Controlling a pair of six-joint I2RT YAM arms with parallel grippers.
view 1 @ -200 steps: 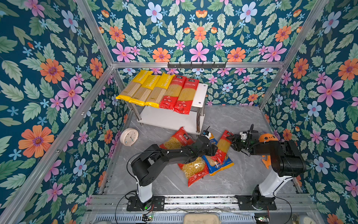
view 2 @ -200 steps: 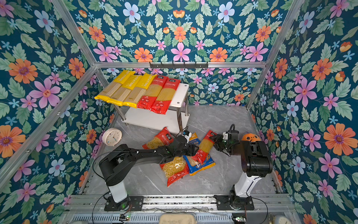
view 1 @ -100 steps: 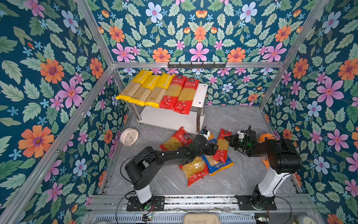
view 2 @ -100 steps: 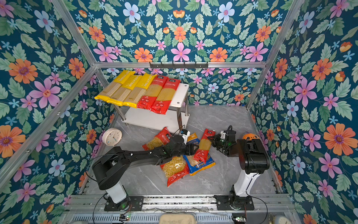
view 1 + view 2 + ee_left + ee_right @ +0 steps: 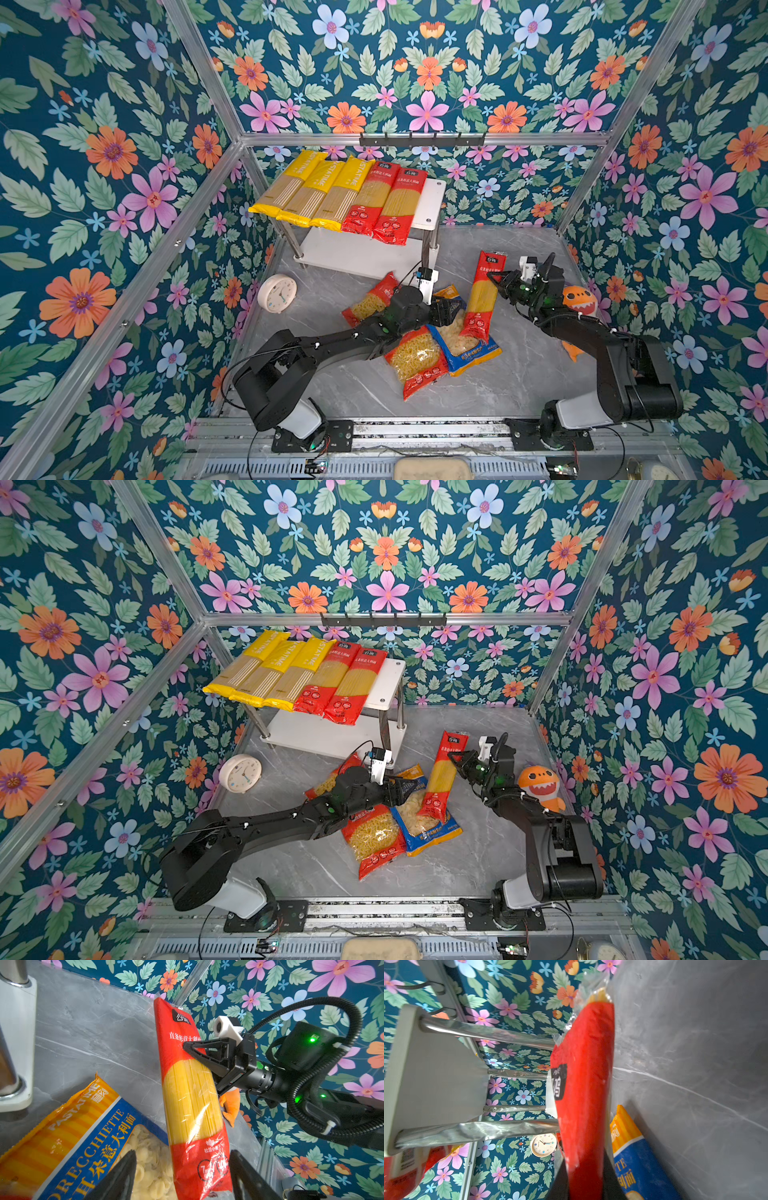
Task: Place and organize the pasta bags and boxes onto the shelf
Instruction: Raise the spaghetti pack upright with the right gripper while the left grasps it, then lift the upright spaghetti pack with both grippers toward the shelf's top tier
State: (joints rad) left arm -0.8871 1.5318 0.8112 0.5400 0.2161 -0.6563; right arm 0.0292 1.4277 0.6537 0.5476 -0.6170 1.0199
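Note:
The shelf (image 5: 432, 199) holds three yellow and two red long packs (image 5: 340, 195) side by side on its top board. My right gripper (image 5: 494, 279) is shut on the upper part of a third long red spaghetti pack (image 5: 482, 295), seen also in the left wrist view (image 5: 187, 1084) and the right wrist view (image 5: 583, 1084). The pack's far end is raised. Its near end rests on the blue-orange orecchiette bag (image 5: 469, 349). My left gripper (image 5: 182, 1178) is open, its fingertips just short of the pack, to its left. Two red short-pasta bags (image 5: 415, 361) lie by the left arm.
A white clock (image 5: 277, 293) stands on the floor left of the shelf. An orange shark plush (image 5: 579, 303) sits behind the right arm by the right wall. A black hook rail (image 5: 422, 139) runs along the back frame. The shelf's lower board (image 5: 353, 253) is bare.
My right gripper closed on the red spaghetti pack and raised its far end. My left gripper opened a little wider beside the pack.

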